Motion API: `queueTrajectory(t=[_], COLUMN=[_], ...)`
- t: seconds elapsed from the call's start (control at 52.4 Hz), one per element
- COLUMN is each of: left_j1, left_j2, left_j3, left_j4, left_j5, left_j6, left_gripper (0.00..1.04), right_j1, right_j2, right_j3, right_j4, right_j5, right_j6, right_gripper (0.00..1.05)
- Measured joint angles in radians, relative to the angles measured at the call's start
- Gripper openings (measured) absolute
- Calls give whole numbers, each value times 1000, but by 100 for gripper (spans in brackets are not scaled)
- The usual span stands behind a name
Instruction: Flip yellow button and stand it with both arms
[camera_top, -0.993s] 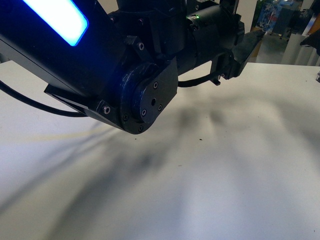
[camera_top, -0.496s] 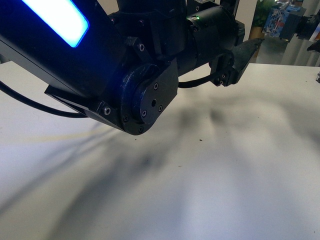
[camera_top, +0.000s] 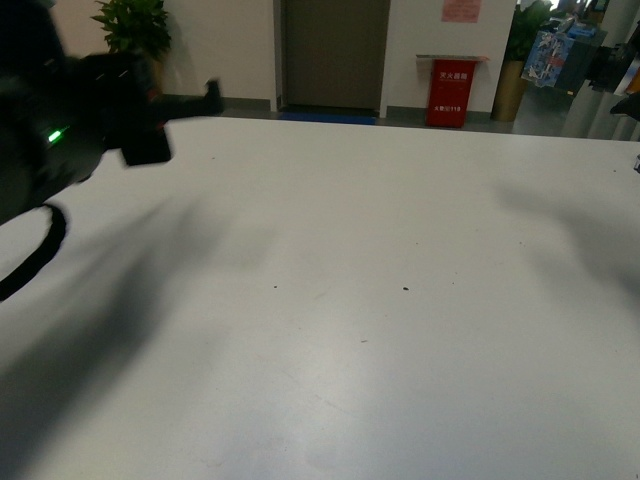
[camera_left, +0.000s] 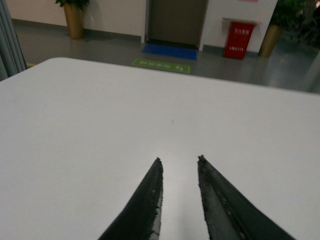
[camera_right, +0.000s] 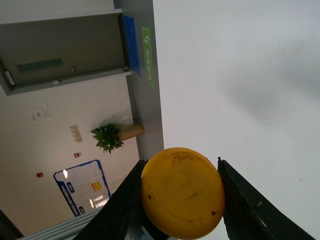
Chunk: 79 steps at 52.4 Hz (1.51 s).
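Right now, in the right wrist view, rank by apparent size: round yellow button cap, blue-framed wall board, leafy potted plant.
1. Round yellow button cap, inflated by nearness.
2. Blue-framed board.
3. Potted plant.

A white table (camera_top: 400, 380) bearing a few dark specks (camera_top: 405, 290) is recorded, and beyond its far edge a grey door (camera_top: 333, 50), a blue mat (camera_left: 170, 51) before it, a green floor marking (camera_left: 161, 65), a red box (camera_top: 446, 92) and a potted plant (camera_top: 133, 25) are noted.
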Motion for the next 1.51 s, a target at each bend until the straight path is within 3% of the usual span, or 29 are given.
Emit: queueTrajectory(t=[0.153,0.936,1.069,1.165,1.509], left_j1=[47,266,292,360,380], left_j2=[-106,-550,-658,-746,-1017], left_j3=[-175,-581,-621,-635,-642], left_j4=[28,3,-80,-149,-386], left_j5=[81,287,312,392,397], left_j6=[56,85,85,86,86], left_gripper=[4,4,4,4,4], right_j1=[0,-21,-22,-24,-33], right_j2=[0,-37,-42,-45,-58], right_j3=[-5,-18,-21,-24,-37], right_j4=[1,-3,-3,-3,-3], right_j5=[0,-11,-11,-11,-13], right_j6=[-4,-22,-23,-23,-23], right_gripper=[35,35,35,35,35])
